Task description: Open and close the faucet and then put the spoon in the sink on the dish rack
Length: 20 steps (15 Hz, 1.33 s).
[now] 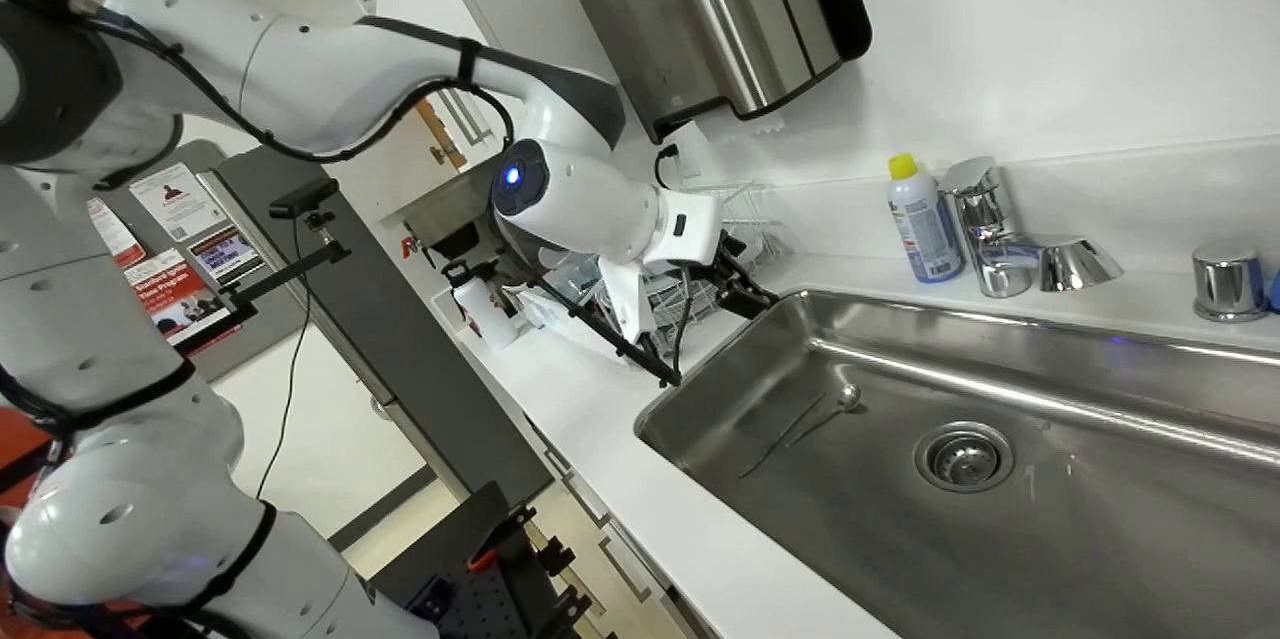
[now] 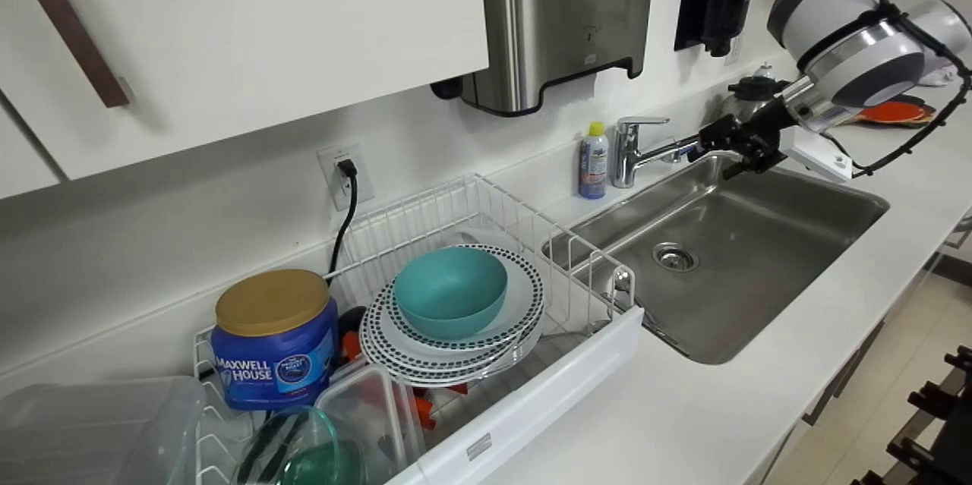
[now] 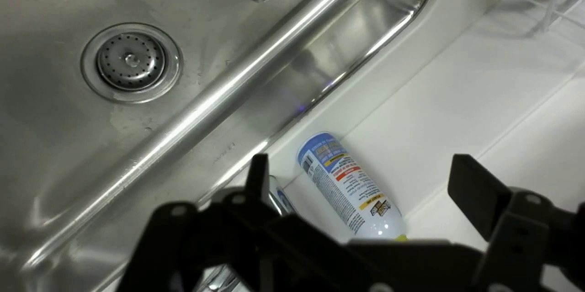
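Smooth white counter [image 1: 655, 499], straight-edged. Rounded glossy white shells and dark grey insets on the robot arm [image 1: 340, 84]; raised in a high bend, extended over the counter, wrist sloped downward. Set into the counter, rectangular stainless-steel sink [image 1: 1120, 539]: rounded corners, satin floor, bright streaks along the walls. Beside the sink, dish rack [image 2: 543, 401] of thin white wire with flat white front panel. Black, angular gripper [image 3: 361, 166]; jaws spread wide, blocky fingers [image 3: 477, 189] well apart. Stacked in the dish rack, white plates [image 2: 518, 284] with dark-patterned rims. Behind the sink, mirror-bright chrome faucet [image 1: 1003, 264]: round column, lever on top, short flared spout, its end overlapped by the gripper in an exterior view; cannot tell whether touching. Just beside the faucet, upright cylindrical bottle [image 1: 922, 224], printed label, yellow cap. On the plates, smooth teal bowl [image 2: 448, 295]. In the sink floor, round drain [image 3: 131, 61], perforated strainer. Smallest, shiny metal spoon [image 1: 848, 399], oval head, thin handle; on the sink floor toward the dish rack end, apart from the drain. Thin dark line alongside; cannot tell whether shadow or second utensil.
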### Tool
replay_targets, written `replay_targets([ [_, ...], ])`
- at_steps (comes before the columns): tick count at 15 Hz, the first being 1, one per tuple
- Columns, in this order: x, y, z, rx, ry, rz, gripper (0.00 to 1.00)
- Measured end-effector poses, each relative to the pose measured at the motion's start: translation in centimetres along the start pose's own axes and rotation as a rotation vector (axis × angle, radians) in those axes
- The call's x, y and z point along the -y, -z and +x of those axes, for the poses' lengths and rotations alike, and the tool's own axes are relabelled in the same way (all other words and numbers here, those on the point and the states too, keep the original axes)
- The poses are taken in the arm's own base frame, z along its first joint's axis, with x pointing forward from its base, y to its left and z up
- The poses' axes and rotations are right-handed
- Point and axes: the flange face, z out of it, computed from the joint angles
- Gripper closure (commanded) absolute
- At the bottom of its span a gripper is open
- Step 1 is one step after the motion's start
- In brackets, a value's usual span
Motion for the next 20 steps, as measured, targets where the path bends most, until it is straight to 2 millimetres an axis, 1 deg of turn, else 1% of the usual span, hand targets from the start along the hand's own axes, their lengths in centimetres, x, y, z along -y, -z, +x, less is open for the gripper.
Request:
replay_targets([
  [4, 2.9, -0.6, -1.3, -0.012, 0.182, -0.140, 0.00],
  [6, 4.1, -1.9, -2.7, 0.002, 0.268, -0.194, 0.00],
  [8, 4.8, -4.0, -4.4, 0.040, 0.336, -0.223, 0.00],
  [11, 4.8, -7.7, -6.7, 0.116, 0.409, -0.246, 0.00],
  [13, 4.5, -10.3, -7.6, 0.155, 0.439, -0.264, 0.00],
  [15, 3.9, -12.8, -7.9, 0.177, 0.456, -0.289, 0.00],
  [17, 3.6, -14.9, -7.7, 0.197, 0.472, -0.306, 0.00],
  [18, 3.7, -15.7, -7.6, 0.203, 0.471, -0.313, 0.00],
  [20, 3.5, -16.2, -7.6, 0.207, 0.469, -0.318, 0.00],
])
